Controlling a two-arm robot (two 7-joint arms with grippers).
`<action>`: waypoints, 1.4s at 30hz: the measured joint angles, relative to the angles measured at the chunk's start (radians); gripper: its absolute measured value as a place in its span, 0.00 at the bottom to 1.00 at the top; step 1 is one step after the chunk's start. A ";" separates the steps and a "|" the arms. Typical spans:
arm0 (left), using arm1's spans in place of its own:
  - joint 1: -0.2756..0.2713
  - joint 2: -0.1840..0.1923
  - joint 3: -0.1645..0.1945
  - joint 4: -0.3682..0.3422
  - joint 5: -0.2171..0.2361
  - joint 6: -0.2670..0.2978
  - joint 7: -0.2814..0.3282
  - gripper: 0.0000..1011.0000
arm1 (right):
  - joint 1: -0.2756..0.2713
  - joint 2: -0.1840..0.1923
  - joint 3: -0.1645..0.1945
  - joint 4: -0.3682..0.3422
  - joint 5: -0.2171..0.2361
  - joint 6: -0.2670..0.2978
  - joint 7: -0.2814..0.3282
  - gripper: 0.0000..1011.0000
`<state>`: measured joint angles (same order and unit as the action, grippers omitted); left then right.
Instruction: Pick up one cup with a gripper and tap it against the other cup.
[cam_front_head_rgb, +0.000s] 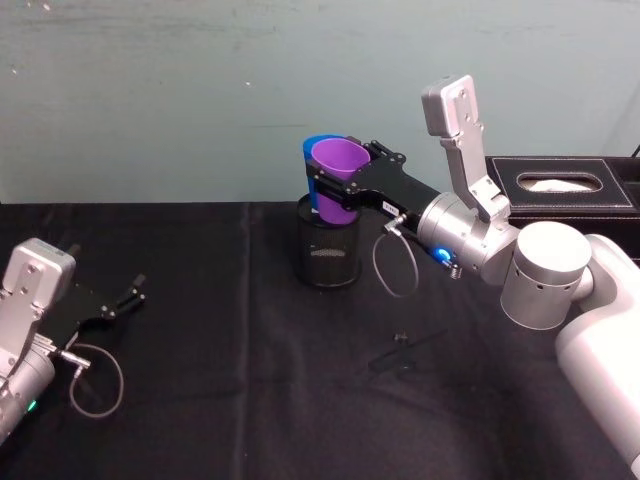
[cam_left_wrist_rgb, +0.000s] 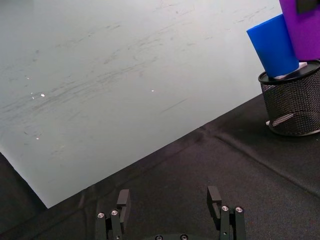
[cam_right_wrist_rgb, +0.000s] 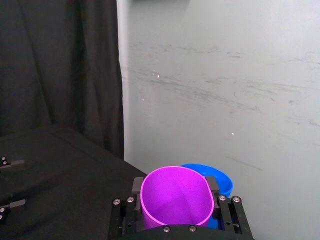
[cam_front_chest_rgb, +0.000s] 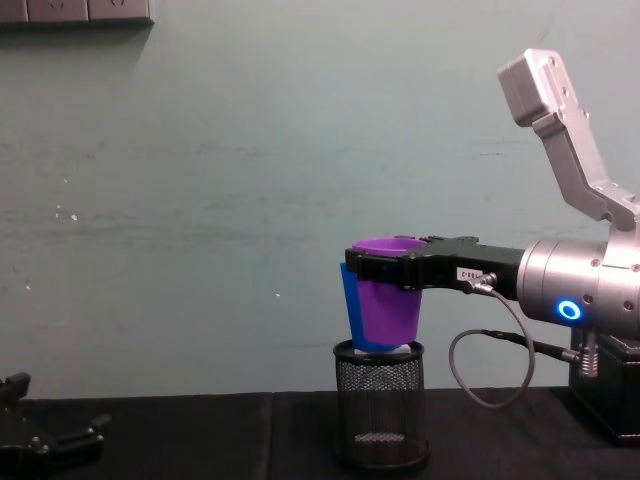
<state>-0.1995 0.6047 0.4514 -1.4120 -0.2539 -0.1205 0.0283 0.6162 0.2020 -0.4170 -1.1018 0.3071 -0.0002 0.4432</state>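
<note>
Purple tumbler (cam_front_head_rgb: 345, 195), clamped in the right pincer (cam_front_head_rgb: 338, 172), sits against the blue tumbler (cam_front_head_rgb: 313, 150) (left pincer (cam_front_head_rgb: 132, 292) lies open).

Blue cup (cam_front_head_rgb: 310, 158) mostly hidden behind purple cup (cam_front_head_rgb: 340, 160), contact between them unclear; purple cup cropped in left wrist view.

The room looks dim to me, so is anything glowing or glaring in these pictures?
Head view: a blue ring glows behind the right gripper, shut on the purple cup; the left gripper sits open, low left. Chest view: that ring shines brightest. Left wrist view: bright specks glint on the wall.
</note>
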 joint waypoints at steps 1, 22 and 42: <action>0.000 0.000 0.000 0.000 0.000 0.000 0.000 0.99 | 0.000 0.000 0.000 0.000 0.000 0.000 0.000 0.74; 0.000 0.000 0.000 0.000 0.000 0.000 0.000 0.99 | -0.001 0.001 -0.001 -0.001 0.000 0.000 0.000 0.74; 0.000 0.000 0.000 0.000 0.000 0.000 0.000 0.99 | -0.001 0.001 -0.001 -0.001 0.000 0.000 0.000 0.74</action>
<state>-0.1995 0.6047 0.4514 -1.4120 -0.2539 -0.1205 0.0283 0.6152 0.2028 -0.4178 -1.1032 0.3074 -0.0003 0.4431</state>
